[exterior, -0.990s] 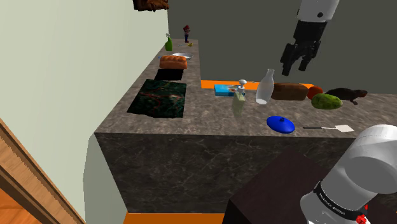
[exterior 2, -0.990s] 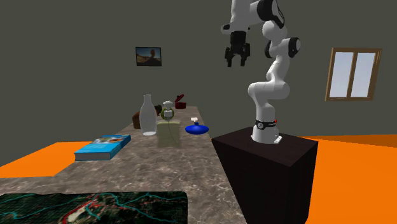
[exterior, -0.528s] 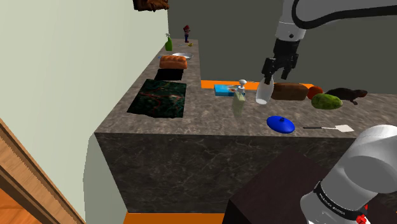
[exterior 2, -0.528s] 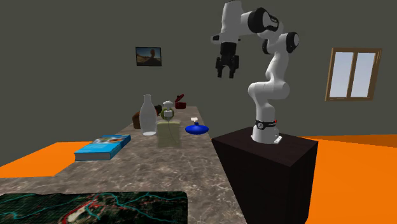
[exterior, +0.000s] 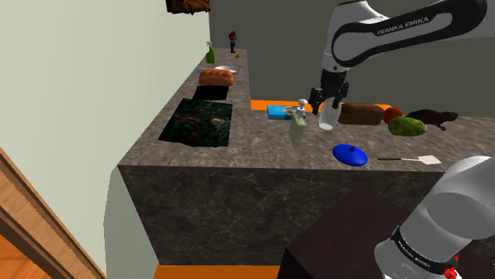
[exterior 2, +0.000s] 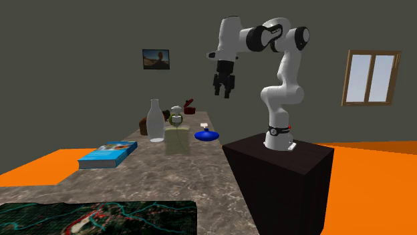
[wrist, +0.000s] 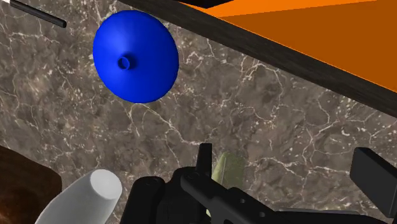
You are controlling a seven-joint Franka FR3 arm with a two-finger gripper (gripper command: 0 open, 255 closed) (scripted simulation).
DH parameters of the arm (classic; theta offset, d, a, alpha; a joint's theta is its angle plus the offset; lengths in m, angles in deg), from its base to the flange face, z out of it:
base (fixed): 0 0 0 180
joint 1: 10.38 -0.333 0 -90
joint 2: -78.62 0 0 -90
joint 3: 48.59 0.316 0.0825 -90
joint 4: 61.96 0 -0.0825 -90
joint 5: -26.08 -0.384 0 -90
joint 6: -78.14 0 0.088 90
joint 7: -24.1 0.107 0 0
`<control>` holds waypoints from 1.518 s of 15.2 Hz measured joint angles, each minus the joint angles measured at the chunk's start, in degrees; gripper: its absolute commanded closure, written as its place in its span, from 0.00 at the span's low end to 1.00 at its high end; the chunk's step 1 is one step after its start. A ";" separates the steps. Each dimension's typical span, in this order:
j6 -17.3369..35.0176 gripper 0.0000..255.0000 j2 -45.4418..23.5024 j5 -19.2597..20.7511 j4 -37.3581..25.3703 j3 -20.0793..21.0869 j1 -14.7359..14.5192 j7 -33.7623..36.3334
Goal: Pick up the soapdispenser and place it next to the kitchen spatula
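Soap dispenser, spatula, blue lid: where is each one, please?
soap dispenser [exterior 2: 177,139], second exterior view, on its pale green body.
spatula [exterior: 429,159], shoulder view, on its white blade.
blue lid [wrist: 135,56], wrist view, on its dome beside the knob.

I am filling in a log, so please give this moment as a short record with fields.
gripper: open, in the air above the counter, holding nothing
soap dispenser: pale green, grey pump, upright, beside the clear bottle
spatula: dark handle, white blade, flat on the counter
blue lid: lies between soap dispenser and spatula
task: soap dispenser not yet picked up
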 measured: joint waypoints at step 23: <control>24.30 0.00 -35.97 5.45 -13.86 -2.78 3.71 6.75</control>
